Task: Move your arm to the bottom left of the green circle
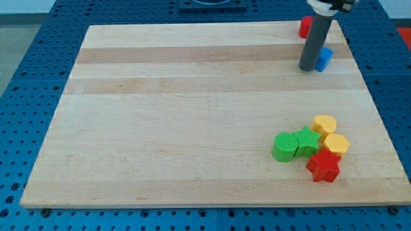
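The wooden board (192, 96) is lying bare across the frame's left and middle. At lower right, the green circle (284, 147) is sitting touching a green star (307, 141), with a yellow heart (324, 124), yellow hexagon (336, 144) and red star (323, 167) crowding its right, so its lower-left side is staying open for approach. At upper right, the rod's tip (309, 68) is resting just beside a blue block (324, 58), below a red block (305, 26), well apart from the circle. There is no claw, and the rod is holding nothing.

- green circle (284, 147), green star (308, 141)
- yellow heart (325, 123), yellow hexagon (336, 144)
- red star (323, 167)
- blue block (325, 58)
- red block (305, 26), upper right of the frame
- pale striped wood worktop (180, 115)
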`<action>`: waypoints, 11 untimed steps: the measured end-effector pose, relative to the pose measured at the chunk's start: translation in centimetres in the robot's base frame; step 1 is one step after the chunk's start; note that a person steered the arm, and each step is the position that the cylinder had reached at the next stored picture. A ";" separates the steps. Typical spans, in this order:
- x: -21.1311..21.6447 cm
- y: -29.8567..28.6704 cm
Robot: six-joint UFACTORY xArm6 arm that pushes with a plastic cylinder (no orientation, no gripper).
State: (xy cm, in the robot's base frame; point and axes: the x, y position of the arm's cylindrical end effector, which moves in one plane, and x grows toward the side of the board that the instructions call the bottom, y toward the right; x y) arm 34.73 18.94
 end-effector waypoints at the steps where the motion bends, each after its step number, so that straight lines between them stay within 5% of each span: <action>1: 2.0 -2.5; 7: 4.1 -12.5; 11: 18.2 -14.9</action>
